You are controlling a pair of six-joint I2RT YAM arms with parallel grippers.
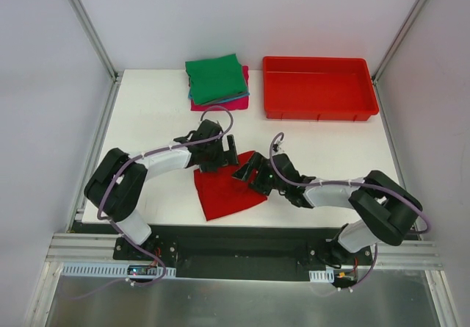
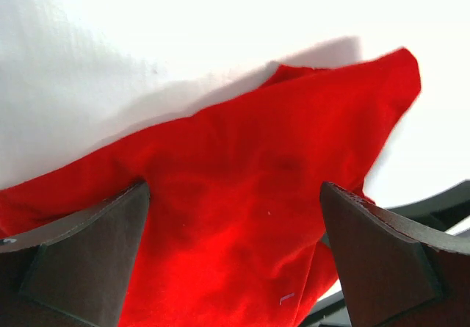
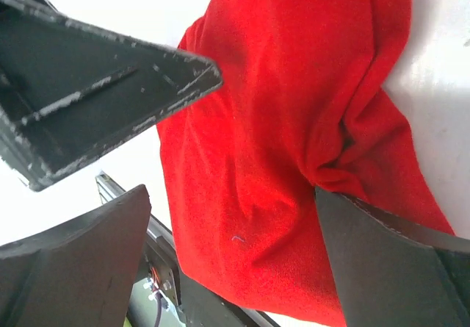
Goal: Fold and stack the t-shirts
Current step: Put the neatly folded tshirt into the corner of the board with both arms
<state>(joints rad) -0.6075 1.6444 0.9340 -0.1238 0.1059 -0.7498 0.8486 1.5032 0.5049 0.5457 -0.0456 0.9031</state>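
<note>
The bright red t-shirt (image 1: 226,192) lies folded into a rough wedge near the table's front, between the arms. My left gripper (image 1: 212,159) is open over its far left edge; in the left wrist view (image 2: 235,231) the red cloth (image 2: 250,180) lies under and between the spread fingers. My right gripper (image 1: 249,174) is open over the shirt's far right corner; in the right wrist view (image 3: 235,261) the cloth (image 3: 286,121) is bunched against the right finger (image 3: 396,261). A green folded shirt (image 1: 215,78) tops a stack over teal (image 1: 246,92) and magenta (image 1: 220,105) ones at the back.
The rigid red plastic bin (image 1: 319,106) stands at the back right, beside the stack. The left gripper's body (image 3: 95,99) shows close by in the right wrist view. The table's front edge and metal rail (image 1: 242,233) run just below the red shirt.
</note>
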